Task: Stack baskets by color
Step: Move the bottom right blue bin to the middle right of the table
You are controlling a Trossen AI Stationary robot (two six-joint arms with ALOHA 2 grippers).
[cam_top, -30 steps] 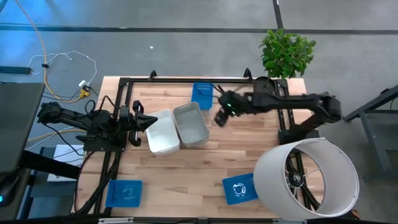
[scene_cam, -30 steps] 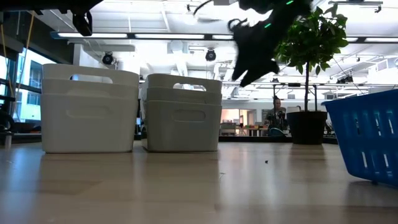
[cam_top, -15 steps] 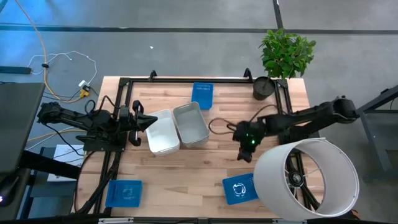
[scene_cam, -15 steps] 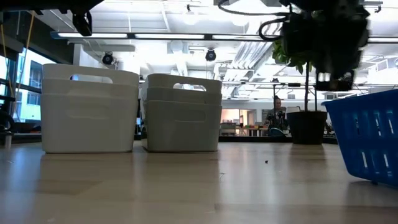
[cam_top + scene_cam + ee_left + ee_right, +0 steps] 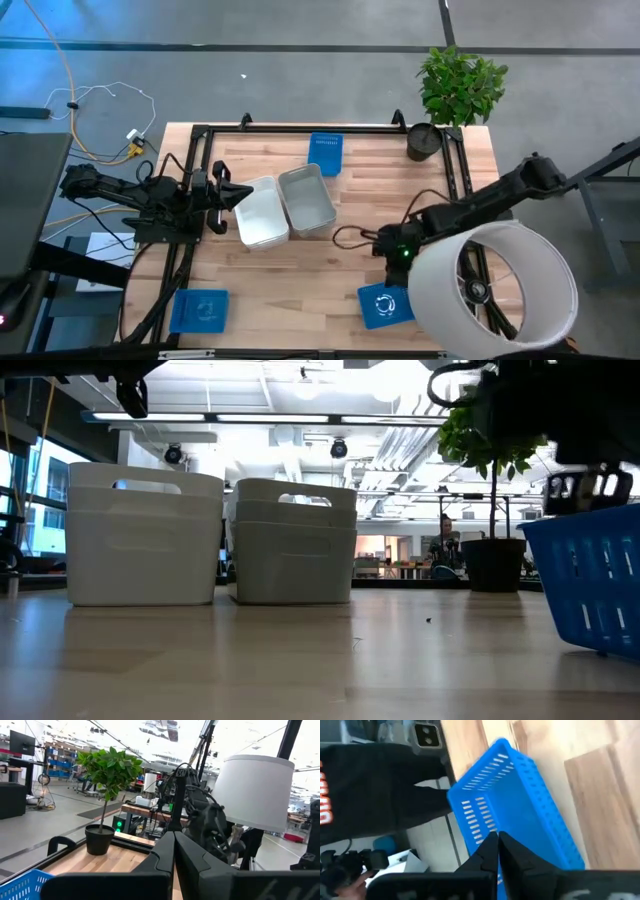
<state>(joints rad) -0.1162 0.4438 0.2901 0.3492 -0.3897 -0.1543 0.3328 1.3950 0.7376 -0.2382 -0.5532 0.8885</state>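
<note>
A white basket (image 5: 262,212) and a translucent grey basket (image 5: 307,200) stand side by side mid-table; the low view shows each as a nested stack, white (image 5: 145,535) and grey (image 5: 295,540). Single blue baskets rest at the far edge (image 5: 325,152), the near left (image 5: 200,310) and the near right (image 5: 385,303). My right gripper (image 5: 392,268) is shut and tipped down over the far rim of the near-right blue basket (image 5: 520,810). My left gripper (image 5: 245,196) hangs shut, left of the white basket. My right gripper's shut fingers (image 5: 487,851) point slanting down at the far rim of the near-right blue basket (image 5: 590,520), which sits flat on the table. I cannot tell whether they touch it.
A big white cylinder (image 5: 495,290) with a wheel inside stands at the near right, close beside the blue basket. A black plant pot (image 5: 424,141) sits at the far right corner. Black frame rails (image 5: 190,250) run along the table's sides. A person in dark clothes (image 5: 380,790) stands beyond the near edge.
My right gripper has swung from beside the far blue basket toward the table's near edge and down, tipping its fingers downward, and now stands over the near-right blue basket. No basket has moved.
</note>
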